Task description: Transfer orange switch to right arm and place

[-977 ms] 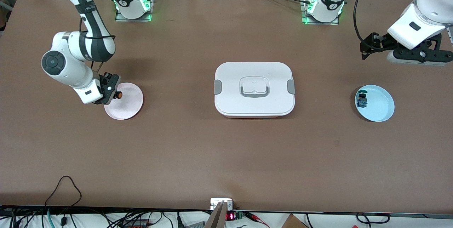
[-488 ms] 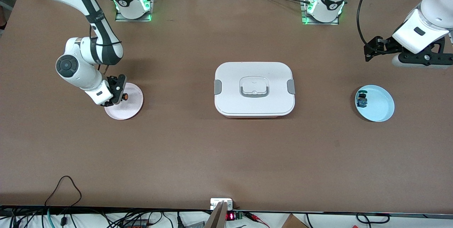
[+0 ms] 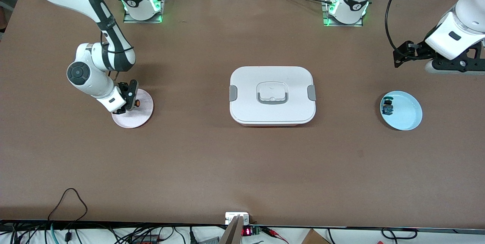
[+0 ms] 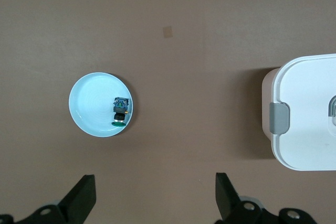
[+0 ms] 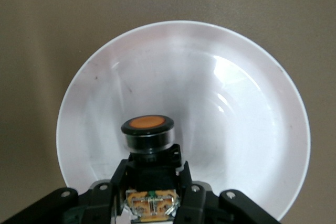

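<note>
Right hand [image 5: 153,195] gripped tiny orange-capped, black-bodied push-button switch [image 5: 148,132] by its tan end, over round pale pink plate [image 5: 247,108]. Switch long axis ran out from fingers, cap pointing away from hand over plate centre. Judged light, rigid, small; smooth round cap likely slippery, squarer body better hold. Left hand [image 4: 155,195] open, waiting above brown table [image 4: 199,51] near round light blue plate [image 4: 86,100].

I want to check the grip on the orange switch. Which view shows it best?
The right wrist view: the orange switch fills the foreground, its body clamped in the right gripper over the pink plate. The front view shows only a small orange dot. The left wrist view does not show it.
</note>
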Robot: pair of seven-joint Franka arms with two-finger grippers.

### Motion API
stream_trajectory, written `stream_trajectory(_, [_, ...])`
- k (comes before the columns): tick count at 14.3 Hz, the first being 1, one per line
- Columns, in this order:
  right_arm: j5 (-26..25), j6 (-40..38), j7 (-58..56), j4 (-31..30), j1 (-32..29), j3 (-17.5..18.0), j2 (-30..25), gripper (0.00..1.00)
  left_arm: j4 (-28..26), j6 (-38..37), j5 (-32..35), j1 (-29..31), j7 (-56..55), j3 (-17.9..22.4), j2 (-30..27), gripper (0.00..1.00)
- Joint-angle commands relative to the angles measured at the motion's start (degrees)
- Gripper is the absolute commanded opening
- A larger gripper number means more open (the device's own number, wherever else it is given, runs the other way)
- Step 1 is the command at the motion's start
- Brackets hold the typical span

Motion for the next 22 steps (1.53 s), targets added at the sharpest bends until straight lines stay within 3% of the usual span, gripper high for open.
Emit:
stream_trajectory(1, [-0.9, 1.0, -0.6, -0.9, 1.3, -0.1, 0.0, 0.01, 1.6, -1.6, -1.4, 1.4, -0.5, 0.0, 1.0, 1.00])
stream_trajectory(2, [-0.9, 1.0, -0.6, -0.9, 1.3, -0.1, 0.0, 0.05, 1.6, -1.6, -1.5, 2.4, -0.3, 0.0, 1.1, 1.00])
stream_trajectory(3, [-0.8, 1.0, -0.5, -0.8, 1.3, -0.1, 0.0, 0.21, 1.5, -1.6, -1.5, 2.7, 0.0, 0.0, 1.1, 1.00])
stream_trajectory(4, [-0.4, 0.9, 0.6, -0.9, 1.3, -0.1, -0.1, 0.75, 1.5, -1.6, -1.5, 2.8, 0.0, 0.0, 1.1, 1.00])
stream_trajectory(5, [-0.2, 0.6, 0.7, -0.8, 1.2, -0.2, -0.3, 1.00, 1.5, -1.5, -1.5, 2.7, 0.1, -0.1, 1.3, 1.00])
stream_trajectory(12, [-0.1, -3.7, 0.4, 0.9, 1.1, -1.1, -5.1, 1.00, 1.6, -1.3, -3.9, 2.7, 0.2, -0.3, 1.4, 1.00])
stream_trajectory(18, [1.9, -20.5, 0.9, 14.5, 0.1, -1.3, -7.5, 1.00, 1.6, -1.2, -3.0, 2.7, 0.3, -0.1, 1.6, 1.00])
stream_trajectory(22, [3.4, -28.0, 9.3, 19.9, 0.1, -1.9, -9.4, 1.00, 1.6, -1.2, -3.0, 2.7, 0.3, -0.2, 1.6, 1.00])
